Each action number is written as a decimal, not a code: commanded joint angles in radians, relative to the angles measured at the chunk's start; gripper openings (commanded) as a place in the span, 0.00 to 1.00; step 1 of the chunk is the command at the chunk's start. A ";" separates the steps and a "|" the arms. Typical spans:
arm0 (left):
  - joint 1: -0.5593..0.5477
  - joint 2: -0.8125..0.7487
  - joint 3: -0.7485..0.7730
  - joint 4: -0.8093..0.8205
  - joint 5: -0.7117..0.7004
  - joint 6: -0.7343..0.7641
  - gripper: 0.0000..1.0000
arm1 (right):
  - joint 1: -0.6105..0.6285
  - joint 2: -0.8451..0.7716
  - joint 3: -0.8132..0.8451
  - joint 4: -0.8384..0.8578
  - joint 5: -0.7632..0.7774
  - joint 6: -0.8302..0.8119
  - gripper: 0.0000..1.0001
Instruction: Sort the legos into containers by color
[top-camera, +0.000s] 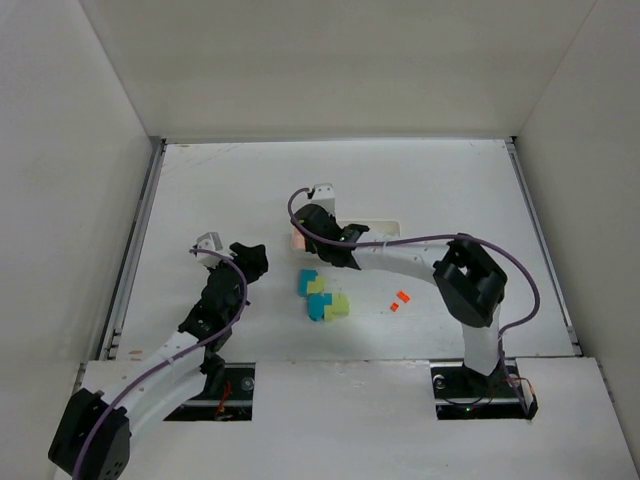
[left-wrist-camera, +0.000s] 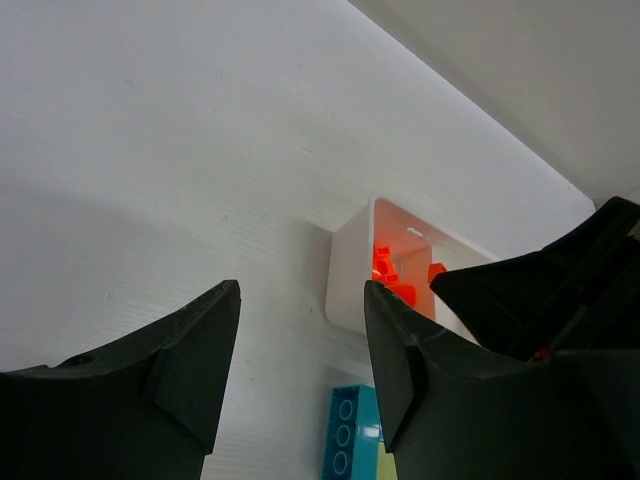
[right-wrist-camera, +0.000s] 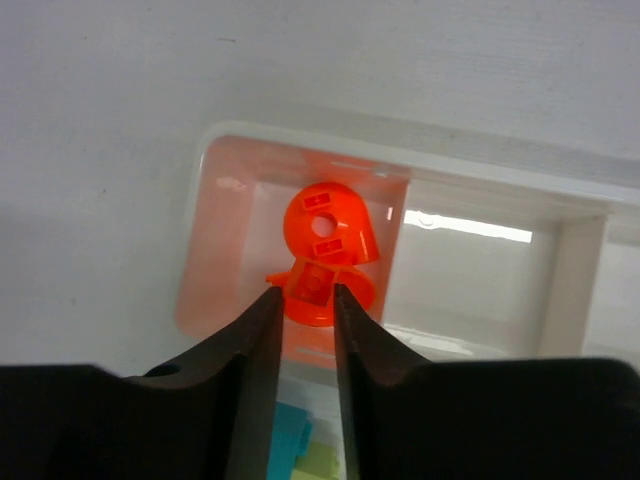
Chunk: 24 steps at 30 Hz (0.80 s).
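Observation:
The white three-compartment tray (top-camera: 385, 228) (right-wrist-camera: 500, 180) lies at mid-table. My right gripper (top-camera: 312, 228) (right-wrist-camera: 305, 290) hangs over its left compartment, jaws slightly apart. A small orange lego (right-wrist-camera: 312, 283) shows between the tips, resting on round orange legos (right-wrist-camera: 328, 222) in that compartment. Teal legos (top-camera: 312, 285) and two yellow-green legos (top-camera: 339, 304) lie clustered in front of the tray. Two small orange legos (top-camera: 403, 296) lie to their right. My left gripper (top-camera: 250, 262) (left-wrist-camera: 300, 290) is open and empty, left of the cluster, facing the tray's end (left-wrist-camera: 350, 270) and a teal lego (left-wrist-camera: 350, 430).
White walls enclose the table on the left, back and right. The tray's middle compartment (right-wrist-camera: 470, 270) shows nothing inside. The right arm's forearm (top-camera: 400, 258) stretches across the table just behind the loose orange pieces.

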 joint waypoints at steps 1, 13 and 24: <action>0.013 -0.016 -0.009 0.008 0.005 0.006 0.50 | 0.004 0.000 0.054 0.068 -0.029 0.004 0.37; 0.007 -0.011 -0.005 0.002 -0.001 0.015 0.50 | 0.012 -0.423 -0.366 0.079 0.114 0.070 0.25; -0.007 0.002 0.003 0.002 -0.006 0.018 0.50 | 0.029 -0.691 -0.747 -0.381 0.123 0.556 0.40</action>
